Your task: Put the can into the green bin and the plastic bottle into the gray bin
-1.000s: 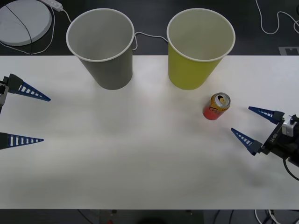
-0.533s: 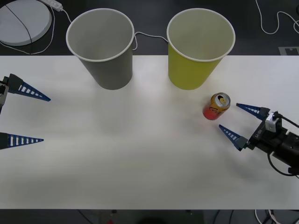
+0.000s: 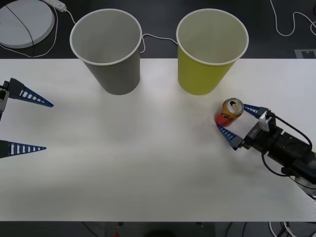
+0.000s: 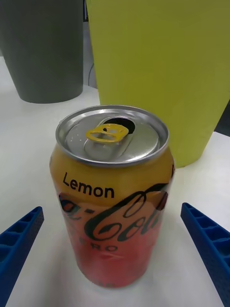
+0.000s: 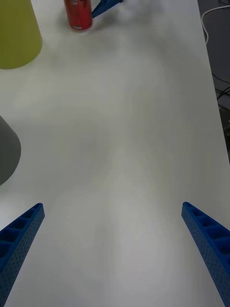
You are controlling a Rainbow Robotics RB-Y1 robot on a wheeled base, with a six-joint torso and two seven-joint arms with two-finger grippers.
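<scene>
Your can [image 4: 112, 192] reads "Lemon" above a Coca-Cola script with "ZERO" beneath. It stands upright on the white counter [image 3: 148, 163], long axis vertical, lid and yellow tab facing up, just in front of the green bin [image 3: 210, 52]. Your right hand [image 3: 236, 121] is spread wide, a finger on each side of the can, not gripping. The gray bin [image 3: 107, 49] stands beside the green one. Your left hand [image 3: 34, 123] rests released at the counter's left edge.

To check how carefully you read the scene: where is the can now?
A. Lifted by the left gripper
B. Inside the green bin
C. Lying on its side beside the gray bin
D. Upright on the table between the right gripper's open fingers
D: the can stands upright on the table, with the right gripper open and one finger on each side of it.
</scene>
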